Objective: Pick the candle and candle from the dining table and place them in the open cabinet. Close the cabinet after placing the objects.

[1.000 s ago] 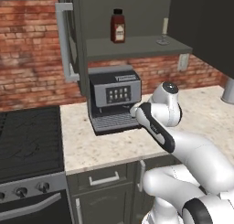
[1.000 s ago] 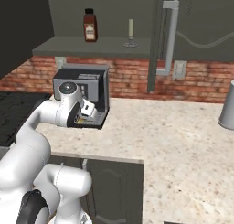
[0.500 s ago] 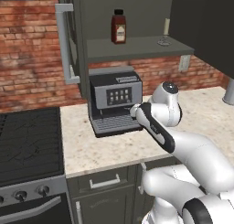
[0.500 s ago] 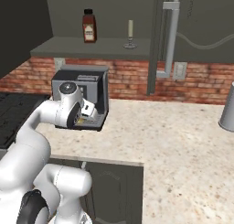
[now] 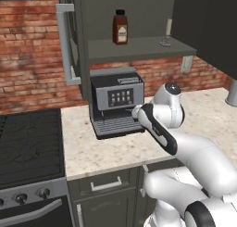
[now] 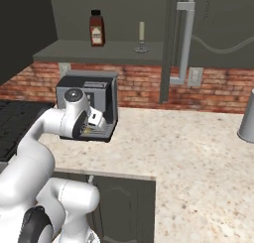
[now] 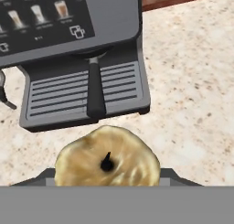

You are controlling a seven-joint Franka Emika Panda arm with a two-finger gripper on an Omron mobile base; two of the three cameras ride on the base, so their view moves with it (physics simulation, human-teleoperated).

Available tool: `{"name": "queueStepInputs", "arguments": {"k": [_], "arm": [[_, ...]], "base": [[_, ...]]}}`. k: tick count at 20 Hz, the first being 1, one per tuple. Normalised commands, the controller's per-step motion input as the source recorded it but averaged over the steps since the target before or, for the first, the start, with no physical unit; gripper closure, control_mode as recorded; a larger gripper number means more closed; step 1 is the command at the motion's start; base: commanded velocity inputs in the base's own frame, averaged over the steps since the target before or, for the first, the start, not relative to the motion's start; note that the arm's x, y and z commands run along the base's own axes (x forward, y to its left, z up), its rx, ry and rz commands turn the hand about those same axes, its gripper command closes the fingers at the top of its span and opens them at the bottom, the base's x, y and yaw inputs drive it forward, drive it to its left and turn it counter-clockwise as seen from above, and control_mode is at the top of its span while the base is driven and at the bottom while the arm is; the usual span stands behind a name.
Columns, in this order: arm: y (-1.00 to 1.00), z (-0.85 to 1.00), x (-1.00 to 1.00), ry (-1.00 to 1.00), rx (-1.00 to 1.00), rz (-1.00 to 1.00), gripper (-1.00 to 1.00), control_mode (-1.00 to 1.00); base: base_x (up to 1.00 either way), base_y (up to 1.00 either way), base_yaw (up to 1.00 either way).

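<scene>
A simulated kitchen with a red brick back wall [image 5: 28,64] and a beige speckled stone counter [image 6: 198,157] over dark grey lower doors. A black stove [image 5: 28,152] sits at the counter's left end. Above the counter hangs the tall dark grey cabinet [image 5: 139,47], its door [image 5: 76,36] swung open, with a long silver bar handle [image 5: 65,45]. On its shelf stand a dark red sauce bottle [image 5: 120,27] and, to the right, the slim beige stick candle [image 6: 141,33] upright on its round grey base. A grey coffee machine [image 5: 115,101] with a touch screen and a slatted drip tray sits on the counter below the shelf. A grey metal cup [image 6: 246,123] stands at the far right of the counter.

The white arm bends forward from below, its wrist just in front of the coffee machine. In the hand view, the squat yellowish-tan candle [image 7: 108,161], with a short black wick, sits directly at the gripper [image 7: 108,184], low in front of the drip tray and well below the shelf. The fingertips are hidden behind it, so I cannot tell how firmly they pinch it.
</scene>
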Motion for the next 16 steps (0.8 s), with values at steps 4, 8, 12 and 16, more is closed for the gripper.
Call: {"name": "queueStepInputs", "arguments": {"k": [4, 8, 12, 16], "arm": [[0.0, 0.5, 0.0, -0.02, 0.0, 0.0, 1.0, -1.0], [0.0, 0.9, 0.0, -0.04, -0.02, 0.0, 1.0, -1.0], [0.0, 1.0, 0.0, -0.04, -0.03, 0.0, 1.0, -1.0], [0.0, 1.0, 0.0, -0.04, -0.04, 0.0, 1.0, -1.0]], "base": [[0.0, 0.0, 0.0], [0.0, 0.0, 0.0], [0.0, 0.0, 0.0], [0.0, 0.0, 0.0]]}}
